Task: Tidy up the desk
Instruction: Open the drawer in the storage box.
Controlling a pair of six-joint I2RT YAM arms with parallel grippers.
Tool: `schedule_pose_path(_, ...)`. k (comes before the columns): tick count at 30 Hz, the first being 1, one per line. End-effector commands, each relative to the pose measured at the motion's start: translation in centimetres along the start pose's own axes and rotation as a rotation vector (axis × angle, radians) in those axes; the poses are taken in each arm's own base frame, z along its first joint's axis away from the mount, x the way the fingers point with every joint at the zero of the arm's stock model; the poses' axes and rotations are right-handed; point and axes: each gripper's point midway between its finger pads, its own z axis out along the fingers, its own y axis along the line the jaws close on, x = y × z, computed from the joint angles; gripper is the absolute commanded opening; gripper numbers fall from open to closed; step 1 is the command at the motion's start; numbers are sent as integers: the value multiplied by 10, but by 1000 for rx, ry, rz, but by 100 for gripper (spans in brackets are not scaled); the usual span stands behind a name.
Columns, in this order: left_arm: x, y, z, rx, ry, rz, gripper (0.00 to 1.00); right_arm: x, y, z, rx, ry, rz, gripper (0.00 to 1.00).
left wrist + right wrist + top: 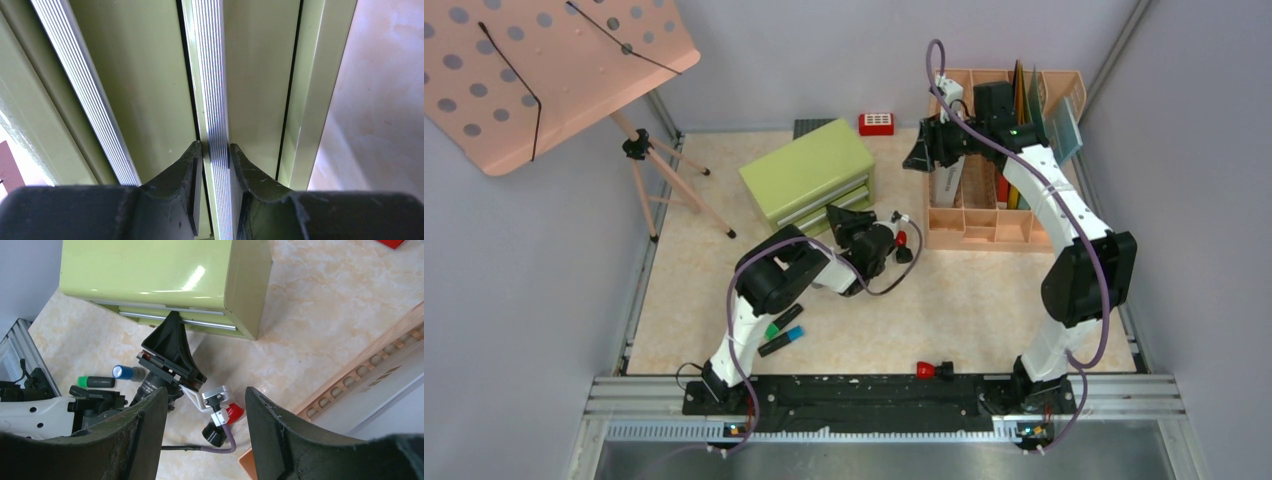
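Note:
The desk (964, 300) is a beige marbled top. A green drawer cabinet (809, 172) stands at its back left. My left gripper (839, 220) is at the cabinet's front. In the left wrist view the gripper (216, 150) is shut on a ribbed silver drawer handle (212, 75), one finger on each side. My right gripper (916, 155) hovers at the left edge of a peach organizer tray (964, 228). In the right wrist view it (202, 425) is open and empty, high above the desk (310, 315), looking down on the cabinet (165, 275).
A red-and-black capped item (902, 243) lies by the left wrist, another (934, 370) near the front rail. Green and blue markers (784, 330) lie under the left arm. A red keypad (876, 123) and a dark block (814, 127) sit at the back. A peach perforated board (544, 60) stands on a tripod at the left.

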Motion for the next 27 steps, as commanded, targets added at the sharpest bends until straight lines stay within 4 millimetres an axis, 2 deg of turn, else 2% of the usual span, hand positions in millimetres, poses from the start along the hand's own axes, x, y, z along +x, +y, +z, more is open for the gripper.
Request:
schedule_pose_path(1, -19, -5, -25, 35, -58, -2, 0, -17, 6, -17, 0, -62, -31, 58)
schedule_pose_path(11, -26, -13, -32, 47, -78, 0, 0, -15, 10, -15, -36, -56, -28, 58)
schedule_pose_path(14, -25, -17, -33, 53, -77, 2, 0, -17, 13, -11, -58, -48, -33, 52)
schedule_pose_path(18, -24, -20, -33, 59, -78, 6, 0, -13, 22, 4, -45, 9, -107, 51)
schedule_pose_path(22, -24, -22, -32, 61, -79, 10, 0, 1, 39, 24, -50, 66, -175, 51)
schedule_pose_path(27, -24, -21, -33, 61, -80, 8, 0, 20, 49, 46, -43, 132, -222, 49)
